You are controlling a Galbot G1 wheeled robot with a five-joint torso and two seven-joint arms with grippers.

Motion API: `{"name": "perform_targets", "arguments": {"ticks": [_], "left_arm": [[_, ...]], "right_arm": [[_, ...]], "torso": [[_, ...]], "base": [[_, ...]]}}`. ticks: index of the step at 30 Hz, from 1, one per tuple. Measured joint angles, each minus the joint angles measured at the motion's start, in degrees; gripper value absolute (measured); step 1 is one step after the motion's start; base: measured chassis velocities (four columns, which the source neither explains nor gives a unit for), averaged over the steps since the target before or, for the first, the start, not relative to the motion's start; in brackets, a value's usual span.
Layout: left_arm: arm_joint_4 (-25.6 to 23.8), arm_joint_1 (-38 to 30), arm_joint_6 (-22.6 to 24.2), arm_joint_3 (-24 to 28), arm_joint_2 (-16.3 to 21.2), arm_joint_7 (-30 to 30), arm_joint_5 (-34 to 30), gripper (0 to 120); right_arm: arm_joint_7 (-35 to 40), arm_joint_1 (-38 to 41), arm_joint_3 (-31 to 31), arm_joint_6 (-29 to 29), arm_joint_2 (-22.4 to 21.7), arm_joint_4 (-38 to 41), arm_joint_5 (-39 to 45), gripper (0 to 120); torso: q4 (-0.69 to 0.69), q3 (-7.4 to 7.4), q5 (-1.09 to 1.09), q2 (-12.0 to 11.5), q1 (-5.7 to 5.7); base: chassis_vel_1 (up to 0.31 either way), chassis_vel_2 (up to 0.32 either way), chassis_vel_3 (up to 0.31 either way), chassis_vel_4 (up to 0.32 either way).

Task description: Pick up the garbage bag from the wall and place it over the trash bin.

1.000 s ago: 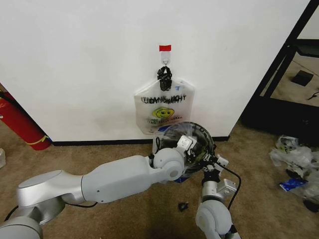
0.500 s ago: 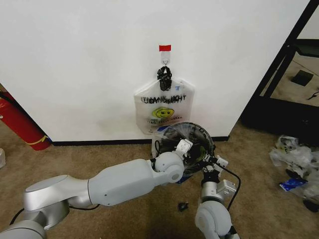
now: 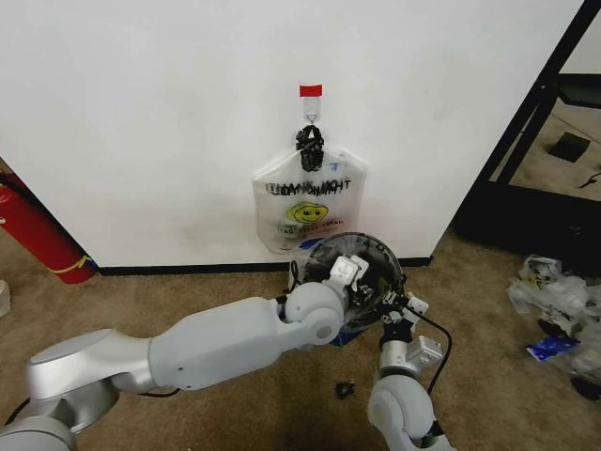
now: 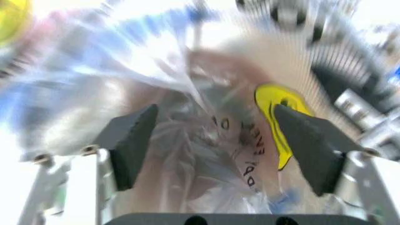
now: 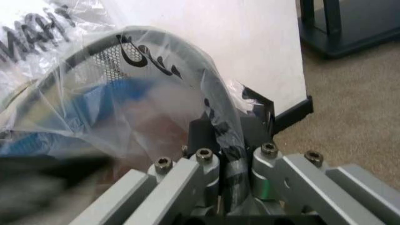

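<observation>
jaws of left gripper (image 4: 212,140) spread wide inside the garbage bag (image 5: 125,98), draped over the trash bin (image 3: 374,256) by the wall (image 3: 150,113); right gripper (image 5: 228,161) clamped on the bag's film.

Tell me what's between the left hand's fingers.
Clear bag film lies loose between the fingers of the left hand, which are spread apart, not pinching it. This shows in the left wrist view.
</observation>
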Motion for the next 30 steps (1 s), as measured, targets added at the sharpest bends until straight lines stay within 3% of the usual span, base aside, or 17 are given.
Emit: {"name": "perform_targets", "arguments": {"ticks": [6,10,12,17,21,24,30], "left_arm": [[-8.1,6.6,-1.7,-8.9,6.5,1.8,-0.8,98],[-13.0,12.1,-5.8,-16.4,10.8,8.4,1.9,100],[-13.2,12.5,-6.2,-17.6,11.1,8.8,1.3,100],[-7.4,13.1,-9.7,-25.1,11.4,13.4,-5.5,100],[-6.3,13.1,-10.8,-25.9,11.3,14.8,-6.2,100],[-2.3,12.7,-11.2,-29.0,10.3,15.0,-12.1,100],[0.6,13.3,-10.4,-30.2,10.5,14.9,-14.6,100]], "right_arm": [[-0.8,0.0,0.4,0.6,0.0,-0.4,1.1,1],[-1.3,0.0,0.5,1.0,0.0,-0.7,2.1,1],[-1.5,-0.1,0.5,1.0,-0.1,-0.7,2.3,1],[-6.4,-1.2,1.1,2.5,-1.0,0.6,10.7,1],[-7.8,-1.4,1.3,2.7,-1.2,1.1,13.2,1],[-13.4,-2.2,3.3,3.6,-2.3,0.9,19.0,1],[-13.3,-2.1,3.6,3.3,-2.6,0.8,19.9,1]], "torso": [[0.0,0.0,-0.01,0.0,0.0],[0.03,0.0,-0.01,0.0,-0.01],[0.03,-0.01,-0.01,0.0,-0.01],[-0.02,0.0,-0.02,0.0,0.0],[0.01,0.0,0.0,0.0,0.0],[-0.03,0.0,-0.01,0.0,0.0],[0.02,0.0,-0.01,0.0,0.0]], "base": [[0.0,0.0,0.0,0.0],[0.0,0.0,0.0,0.0],[0.0,0.0,0.0,0.0],[0.0,0.0,0.0,0.0],[0.0,0.0,0.0,0.0],[0.0,0.0,0.0,0.0],[0.0,0.0,0.0,0.0]]}}
